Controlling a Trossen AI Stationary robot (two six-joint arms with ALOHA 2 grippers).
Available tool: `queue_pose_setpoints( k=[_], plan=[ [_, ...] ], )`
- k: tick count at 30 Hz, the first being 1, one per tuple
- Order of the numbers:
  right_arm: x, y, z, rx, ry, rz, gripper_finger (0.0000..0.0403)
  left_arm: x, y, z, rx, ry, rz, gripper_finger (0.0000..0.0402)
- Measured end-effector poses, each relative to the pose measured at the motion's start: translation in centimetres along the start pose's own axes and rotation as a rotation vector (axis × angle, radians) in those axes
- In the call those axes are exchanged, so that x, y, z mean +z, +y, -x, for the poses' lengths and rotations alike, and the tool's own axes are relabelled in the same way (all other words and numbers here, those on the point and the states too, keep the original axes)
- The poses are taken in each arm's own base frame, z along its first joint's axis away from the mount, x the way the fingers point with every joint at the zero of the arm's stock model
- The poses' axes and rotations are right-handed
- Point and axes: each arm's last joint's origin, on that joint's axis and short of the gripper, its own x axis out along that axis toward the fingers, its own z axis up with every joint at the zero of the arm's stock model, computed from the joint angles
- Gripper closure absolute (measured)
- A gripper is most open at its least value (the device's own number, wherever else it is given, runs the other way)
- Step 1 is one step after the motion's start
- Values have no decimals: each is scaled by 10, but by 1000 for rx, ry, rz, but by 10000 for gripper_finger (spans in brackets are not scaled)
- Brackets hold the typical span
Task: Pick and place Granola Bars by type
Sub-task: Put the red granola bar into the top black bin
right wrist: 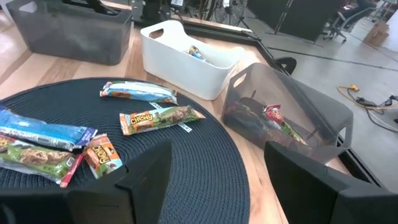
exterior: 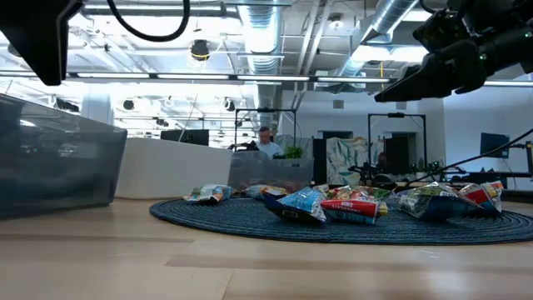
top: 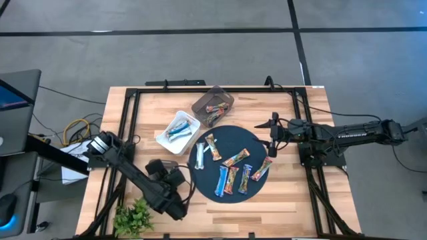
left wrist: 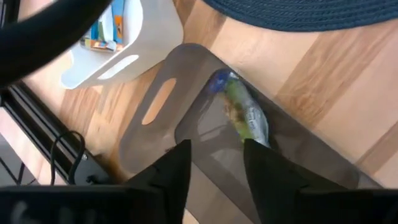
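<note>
Several granola bars [top: 233, 175] in blue, green, red and orange-brown wrappers lie flat on a round dark mat [top: 227, 135]; they also show in the right wrist view [right wrist: 160, 118] and low view [exterior: 350, 204]. A white tray [top: 179, 130] holds blue bars. A dark clear tray [top: 213, 105] holds red-brown ones [right wrist: 273, 116]. A third grey tray [left wrist: 186, 124] holds one green bar [left wrist: 244, 112]. My left gripper [left wrist: 217, 180] hangs open above that grey tray. My right gripper [top: 270, 137] hovers wide open [right wrist: 217, 180] over the mat's right edge.
The three trays stand to the left of and behind the mat. A small green plant [top: 132, 217] sits at the table's near left corner. A black frame rail [top: 213, 88] runs around the tabletop. Bare wood [top: 280, 200] lies near and right of the mat.
</note>
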Motion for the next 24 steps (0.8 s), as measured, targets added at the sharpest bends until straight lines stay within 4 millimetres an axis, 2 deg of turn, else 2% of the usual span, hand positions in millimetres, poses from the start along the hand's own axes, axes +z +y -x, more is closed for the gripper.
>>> queue_pose_setpoints(
  k=[3,6,12,18,24],
  plan=[
    [-3,1,0,20,34,-17,149,3,1,-1,4,-3,-40,232],
    [-11,6,1,134,102,-42,149,6,2,0,26,-74,-92,219],
    [-14,21,3,400,124,-75,149,17,4,16,129,-422,-142,214],
    [-23,41,-5,489,243,-80,149,16,3,25,243,-729,-157,216],
    [-35,57,-14,529,392,-133,155,15,3,28,279,-823,-156,216]
  ],
)
